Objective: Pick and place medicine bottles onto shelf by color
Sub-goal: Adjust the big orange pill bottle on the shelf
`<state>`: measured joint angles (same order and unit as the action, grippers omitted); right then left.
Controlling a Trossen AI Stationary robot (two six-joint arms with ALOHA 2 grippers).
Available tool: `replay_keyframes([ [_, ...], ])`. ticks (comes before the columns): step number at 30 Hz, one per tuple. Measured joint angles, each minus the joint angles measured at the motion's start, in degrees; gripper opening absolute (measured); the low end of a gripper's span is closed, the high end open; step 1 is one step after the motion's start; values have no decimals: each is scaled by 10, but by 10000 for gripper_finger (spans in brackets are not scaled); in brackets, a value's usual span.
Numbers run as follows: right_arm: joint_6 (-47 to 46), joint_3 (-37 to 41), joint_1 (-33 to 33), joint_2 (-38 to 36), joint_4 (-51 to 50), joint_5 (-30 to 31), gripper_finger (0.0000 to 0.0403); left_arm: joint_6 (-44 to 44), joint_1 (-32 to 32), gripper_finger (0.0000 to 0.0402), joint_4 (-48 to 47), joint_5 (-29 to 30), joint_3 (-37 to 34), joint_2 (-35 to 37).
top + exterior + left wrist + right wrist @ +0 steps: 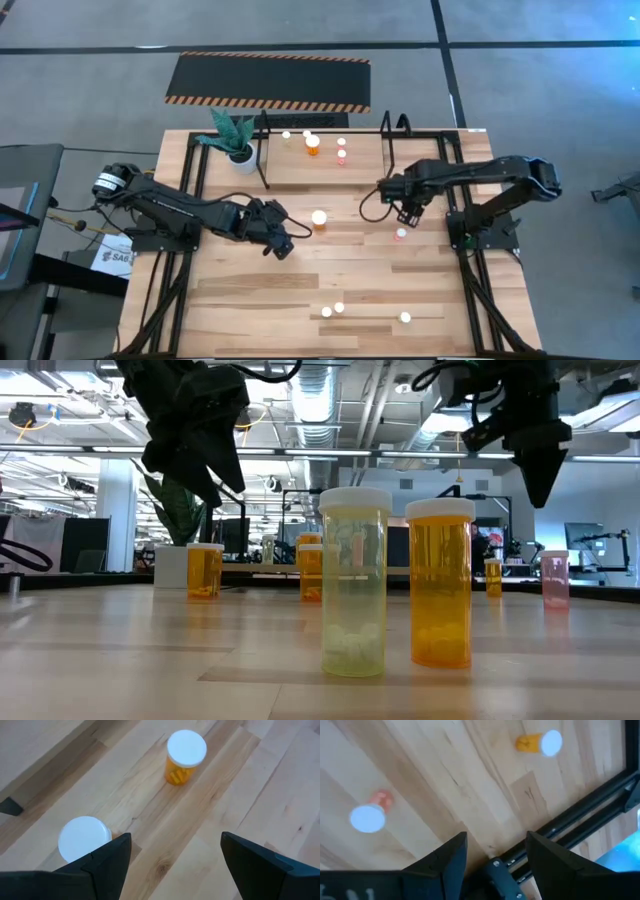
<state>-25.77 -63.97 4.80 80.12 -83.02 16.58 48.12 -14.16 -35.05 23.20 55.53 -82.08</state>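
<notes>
The wooden shelf [330, 165] stands at the table's far side with several white-capped bottles on it: one pale [286, 134], two orange [312, 145], two pink [341, 150]. An orange bottle [319, 217] stands upright on the table between the arms. A pink bottle [400, 235] stands just near of my right gripper [408, 212], which is open and empty above the table; the pink bottle also shows in the right wrist view [370, 815]. My left gripper [285, 245] is open and empty, with two bottles [185, 755] [82, 840] ahead of it. Three bottles [333, 310] [405, 318] stand near the table's near edge.
A green plant in a white pot [238, 145] stands left of the shelf. A black hazard-striped mat [268, 82] lies beyond the table. Black arm frames [470, 240] run along both table sides. In the low view a yellow bottle [352, 580] and an orange one [440, 580] stand closest.
</notes>
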Motion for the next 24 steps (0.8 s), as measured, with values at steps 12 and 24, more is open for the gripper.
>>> replay_keyframes([
  [12, 3, 142, 98, -170, 105, -18, 225, -22, -8, 293, 0, 12, 0, -5],
  [24, 8, 175, 95, -225, 171, 18, 225, -197, 21, 293, 101, 66, 0, -5],
])
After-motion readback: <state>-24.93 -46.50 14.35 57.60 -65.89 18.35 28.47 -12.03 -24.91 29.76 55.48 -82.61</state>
